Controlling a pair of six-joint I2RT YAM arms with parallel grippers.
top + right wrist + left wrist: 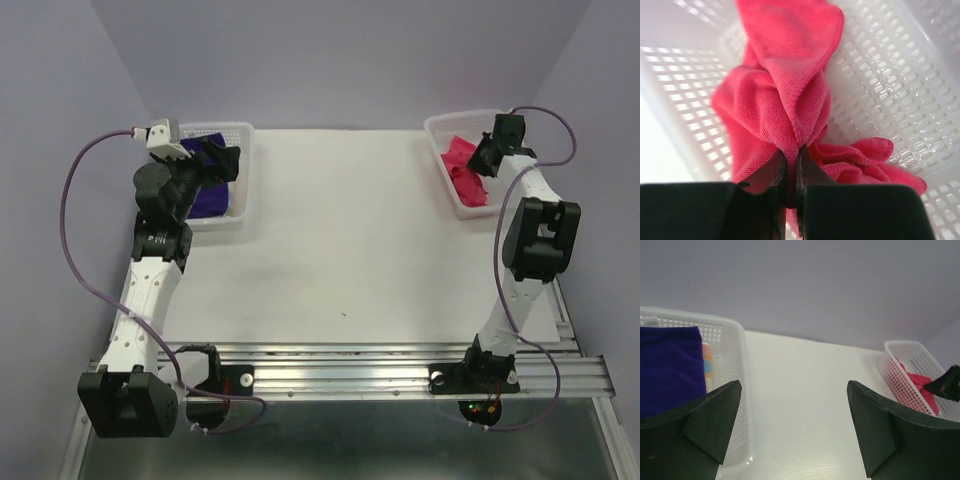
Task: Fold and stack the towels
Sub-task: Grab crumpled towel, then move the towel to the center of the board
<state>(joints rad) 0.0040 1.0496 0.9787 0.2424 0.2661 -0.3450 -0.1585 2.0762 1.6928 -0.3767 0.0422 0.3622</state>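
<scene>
Top view, towels: the purple towel (208,198) is lying in the left basket (246,150). The hot pink towel (462,168) is lying crumpled in the right basket (434,127). Both baskets are sitting at far corners of the bench (350,240).
Left wrist view, left tool (792,405): standing wide, holding nothing; a striped towel (708,364) is peeking out beside the purple one.
Right wrist view, right tool (791,167): pinching a raised fold of the hot pink towel, jaws narrow.
Handling: the cloth is looking light, soft and limp, likely sagging once lifted. A corner or hem is seeming a better hold than this mid-fold.
</scene>
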